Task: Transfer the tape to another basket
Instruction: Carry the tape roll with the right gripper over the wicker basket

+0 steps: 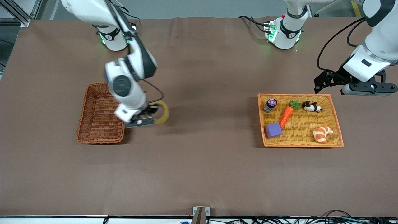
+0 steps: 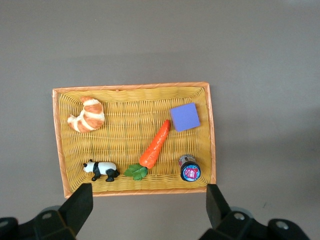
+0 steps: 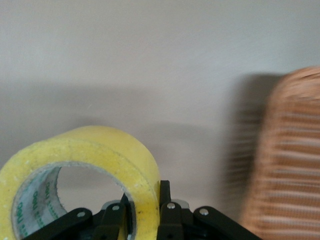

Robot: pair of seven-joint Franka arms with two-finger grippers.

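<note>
- Tape (image 1: 163,112): a yellowish translucent roll held up roughly flat by the right gripper (image 1: 146,117), in the air over bare tablecloth just beside the reddish-brown basket (image 1: 100,113), on that basket's side toward the left arm's end of the table. In the right wrist view the two fingers (image 3: 169,212) pinch the wall of the roll (image 3: 82,170), one inside the ring and one outside; printed lettering shows on the pale inner core.
- Croissant (image 1: 322,133) and purple block (image 1: 273,130): the items of the orange-yellow tray (image 1: 338,124) lying nearest the front camera, the block toward the right arm's end.
- Reddish-brown basket: narrow, deep-sided, lying toward the right arm's end of the table; nothing shows in the part not covered by the right arm. Its woven wall (image 3: 292,160) appears beside the roll in the right wrist view.
- Carrot (image 1: 287,114): lies slantwise in the middle of the tray, leaves pointing toward the robots.
- Small jar (image 1: 270,105) and panda figure (image 1: 312,107): farthest from the front camera in the tray, the carrot's leaves between them.
- Left gripper (image 1: 323,81): waits in the air over the tray's edge nearest the robots, fingers (image 2: 77,207) spread wide, holding nothing.
</note>
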